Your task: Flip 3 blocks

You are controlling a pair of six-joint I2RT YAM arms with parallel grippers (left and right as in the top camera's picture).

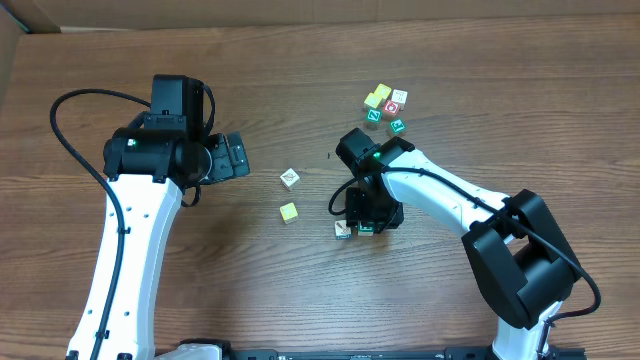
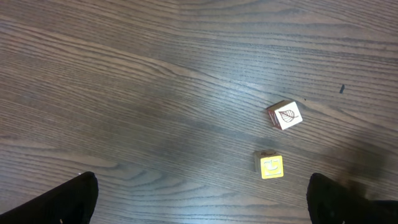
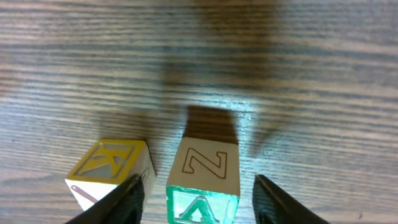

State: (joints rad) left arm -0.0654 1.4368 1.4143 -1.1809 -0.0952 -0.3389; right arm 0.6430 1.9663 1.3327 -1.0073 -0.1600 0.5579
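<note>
White and black, the right arm (image 1: 440, 190) reaches in from the near right corner of the brown wooden table (image 1: 300, 60). It bends at the elbow and stretches toward the middle. Its wrist tips over, so the right gripper (image 3: 198, 202) points straight down at the wood.

Its two fingers (image 3: 127, 199) stand one on each side of a Z block (image 3: 202, 165). That block has a green face on top and a Z on one side. I see a thin gap on both sides, so the fingers have let go and grasp nothing. The Z block sits flat on the table.

Just beside it sits a K block (image 3: 112, 163) with a yellow side. One finger is close by that block too.

The left arm (image 1: 125, 250) comes up from the near left side and turns its wrist toward the middle. The left gripper (image 1: 237, 157) hangs over bare wood with its fingers spread wide and nothing in them.

Between the two grippers lie a leaf block (image 2: 286, 116), white with a leaf drawing, and a yellow block (image 2: 271, 166). They are near each other but not touching.

Far back on the table, a little bunch of blocks (image 1: 380, 97) sits close together, well apart from both grippers.
</note>
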